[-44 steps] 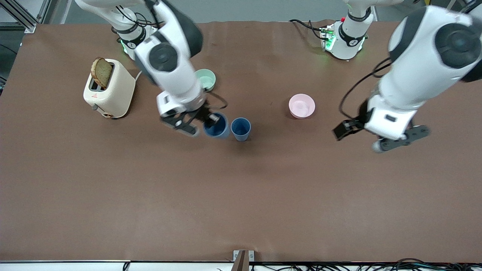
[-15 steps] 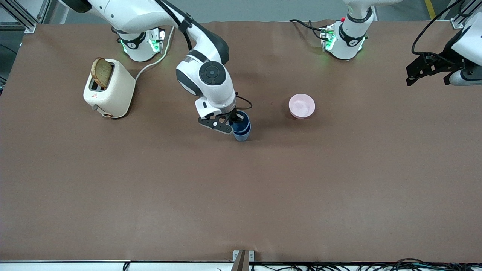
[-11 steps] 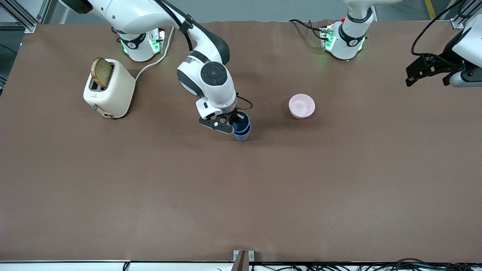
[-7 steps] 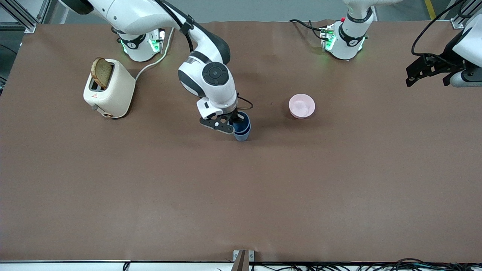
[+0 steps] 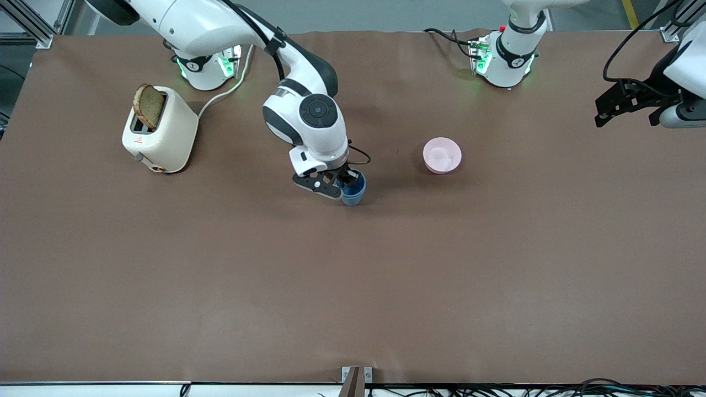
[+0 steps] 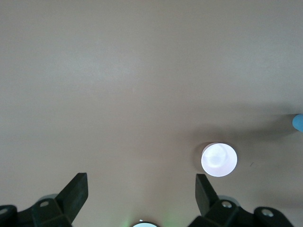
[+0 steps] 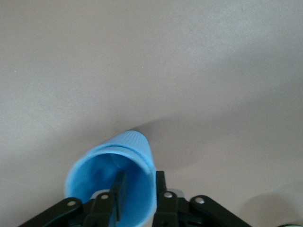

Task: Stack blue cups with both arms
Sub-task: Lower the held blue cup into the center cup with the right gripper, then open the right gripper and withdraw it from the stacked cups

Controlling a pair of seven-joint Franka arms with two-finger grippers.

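The two blue cups [image 5: 353, 191] stand nested, one inside the other, near the table's middle, beside the pink bowl and toward the right arm's end from it. My right gripper [image 5: 343, 184] is low at the stack's rim. In the right wrist view one finger is inside the upper cup [image 7: 111, 182] and one outside. They stand a little apart, and the inner finger is clear of the wall. My left gripper [image 5: 626, 113] is open and empty, up over the left arm's end of the table, where that arm waits.
A pink bowl [image 5: 442, 155] sits beside the cups toward the left arm's end; it also shows in the left wrist view [image 6: 218, 159]. A cream toaster [image 5: 160, 132] with a bread slice stands at the right arm's end. The pale green bowl is hidden.
The upper cup has sunk deeper into the lower cup, so the stack is shorter. My right gripper has dropped a good way. The left arm has pulled back to its end of the table.
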